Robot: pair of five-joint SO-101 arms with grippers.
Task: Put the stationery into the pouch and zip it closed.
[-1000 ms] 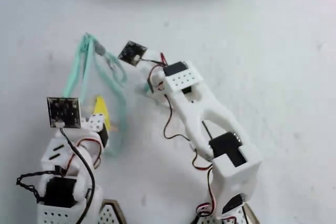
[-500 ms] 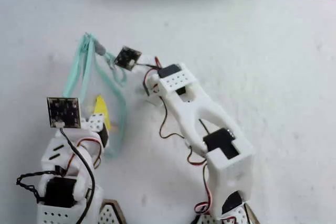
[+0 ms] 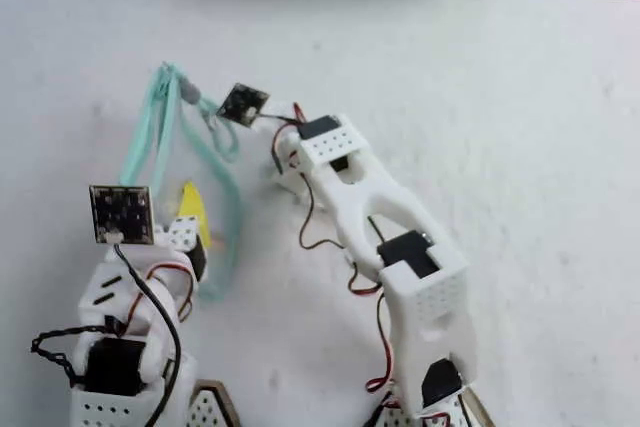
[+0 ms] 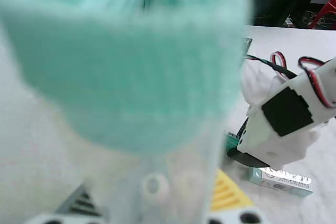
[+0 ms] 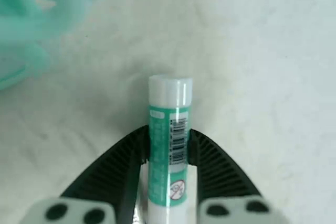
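The mint-edged pouch [image 3: 228, 197] lies open on the white table, left of centre; up close its fabric [image 4: 131, 61] hangs right over my left gripper. My left gripper [image 3: 197, 222], with a yellow jaw, is shut on the pouch's near rim. A green and white glue stick [image 5: 169, 108] sits clamped between the black fingers [image 5: 123, 166] of my right gripper [image 5: 169, 132]. In the high view that gripper [image 3: 282, 167] stands low over the table just right of the pouch. The left wrist view shows it [image 4: 257, 165] with the glue stick [image 4: 279, 179] beside the pouch.
The white table [image 3: 500, 97] stretches bare to the right and far side. A corner of the mint pouch [image 5: 31, 19] lies ahead of the held glue stick. Red and black cables [image 3: 320, 237] loop off the right arm.
The right arm has swung a little to the left, carrying the glue stick closer to the pouch. The left arm and the pouch have stayed put.
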